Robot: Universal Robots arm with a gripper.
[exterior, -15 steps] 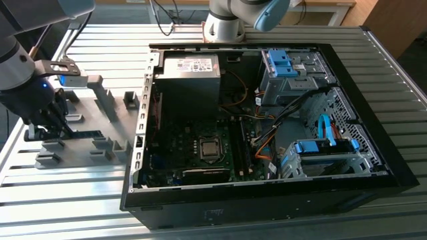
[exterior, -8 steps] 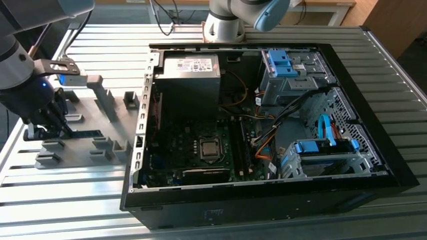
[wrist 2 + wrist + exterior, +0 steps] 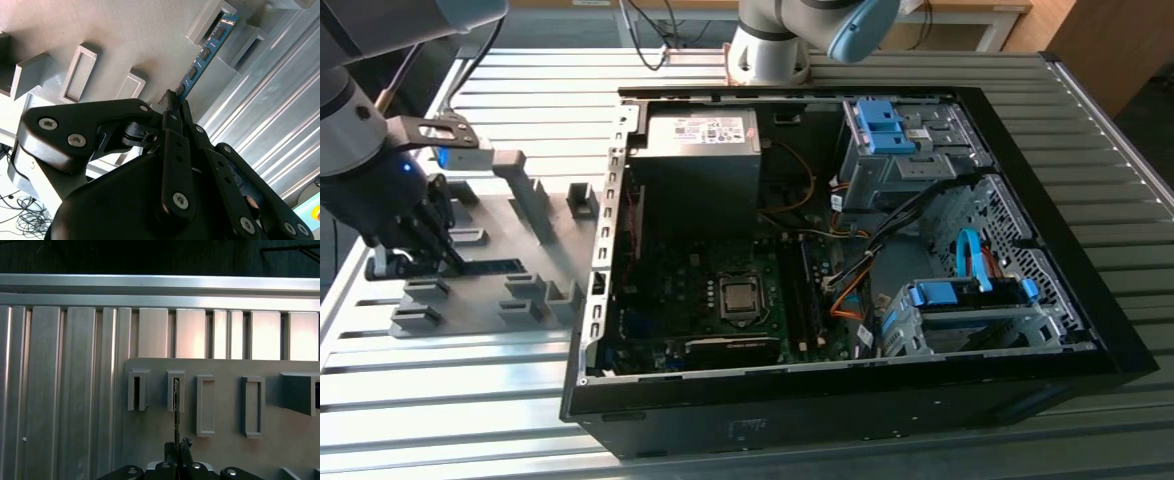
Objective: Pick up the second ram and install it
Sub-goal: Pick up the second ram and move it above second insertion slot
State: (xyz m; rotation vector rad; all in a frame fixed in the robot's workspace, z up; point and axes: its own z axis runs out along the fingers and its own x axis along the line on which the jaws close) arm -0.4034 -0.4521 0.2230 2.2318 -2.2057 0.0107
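The second ram (image 3: 202, 54) is a slim blue-green board with dark chips. It is held on edge just above the gray slotted rack (image 3: 115, 40), its far end over a rack slot (image 3: 176, 390). My gripper (image 3: 174, 102) is shut on the ram's near end, with one black finger on each face. In the first wrist view the ram (image 3: 176, 415) is edge-on, running from the fingertips (image 3: 170, 449) out over the slot. In the exterior view my gripper (image 3: 438, 258) is low over the rack (image 3: 520, 215) at that view's left, beside the open computer case (image 3: 854, 230).
The case holds a motherboard (image 3: 720, 300) with memory slots (image 3: 798, 290), a power supply (image 3: 700, 135), orange cables and blue drive-bay clips (image 3: 967, 290). The ribbed metal table (image 3: 454, 400) lies under everything. The rack carries several empty holders (image 3: 206, 405). A second arm's base (image 3: 767, 50) stands behind the case.
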